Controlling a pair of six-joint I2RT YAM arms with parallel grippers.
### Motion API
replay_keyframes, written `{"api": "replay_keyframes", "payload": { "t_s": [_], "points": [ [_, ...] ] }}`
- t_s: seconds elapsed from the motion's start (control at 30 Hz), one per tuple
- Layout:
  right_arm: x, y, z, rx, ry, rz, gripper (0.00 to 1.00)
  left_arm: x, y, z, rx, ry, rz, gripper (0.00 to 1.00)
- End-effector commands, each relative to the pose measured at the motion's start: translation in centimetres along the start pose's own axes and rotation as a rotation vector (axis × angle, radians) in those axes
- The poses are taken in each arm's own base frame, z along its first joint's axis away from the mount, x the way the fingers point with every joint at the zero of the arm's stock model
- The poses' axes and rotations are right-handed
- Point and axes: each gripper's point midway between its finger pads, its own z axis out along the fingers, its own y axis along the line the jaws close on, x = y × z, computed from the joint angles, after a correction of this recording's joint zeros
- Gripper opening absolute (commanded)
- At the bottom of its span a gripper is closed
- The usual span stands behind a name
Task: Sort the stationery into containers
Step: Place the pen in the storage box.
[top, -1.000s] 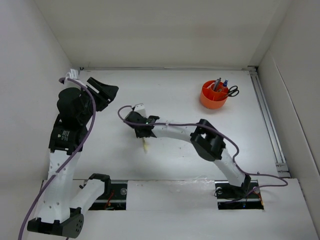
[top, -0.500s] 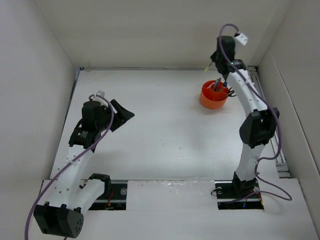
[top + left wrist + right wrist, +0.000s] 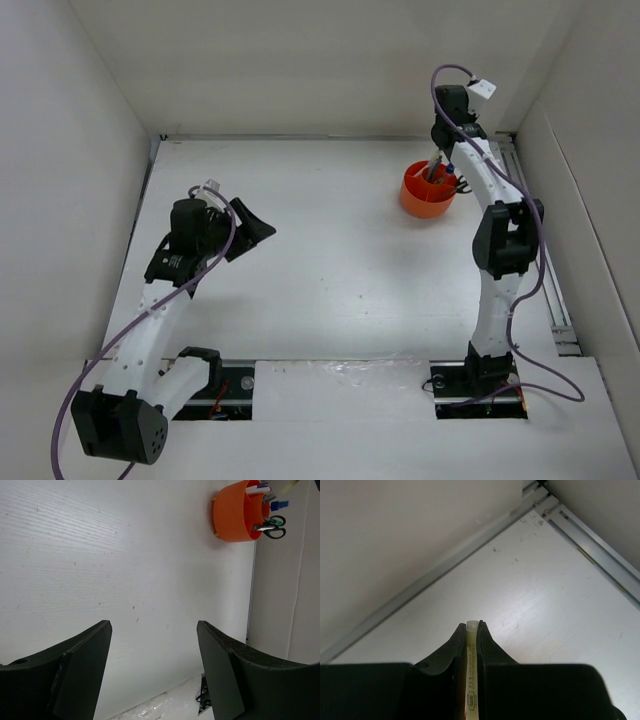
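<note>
The round orange organiser cup [image 3: 427, 193] stands at the back right of the table and also shows in the left wrist view [image 3: 234, 513]. Several pens [image 3: 436, 166] stand in it, and the black-handled scissors [image 3: 272, 527] poke out on its far side. My right gripper [image 3: 444, 133] is high above the cup's back edge, near the back wall. It is shut on the pale yellow stick [image 3: 471, 670], a highlighter gripped lengthwise between the fingers [image 3: 471, 628]. My left gripper [image 3: 252, 226] is open and empty over the left of the table [image 3: 152, 665].
A metal rail [image 3: 532, 235] runs along the table's right edge and another [image 3: 420, 587] along the back wall. White walls close in the left, back and right sides. Cable openings [image 3: 232, 384] sit at the arm bases.
A second ago my right gripper was low at the table's middle with the yellow stick. It has swung to the back right, high over the orange cup. My left arm has shifted rightward.
</note>
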Motion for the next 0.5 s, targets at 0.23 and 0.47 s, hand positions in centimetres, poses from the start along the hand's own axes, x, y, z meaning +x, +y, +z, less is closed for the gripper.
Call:
{"api": "replay_keyframes", "payload": {
  "t_s": [0.23, 0.47],
  "points": [
    [-0.1, -1.4, -1.3, 0.112, -0.109, -0.102, 0.00, -1.2, -1.8, 0.2, 0.068, -0.018, 0.054, 0.66],
    [0.8, -2.5, -2.2, 0.198, -0.152, -0.132, 0.00, -1.1, -1.6, 0.4, 0.062, -0.011, 0.051, 0.66]
  ]
}}
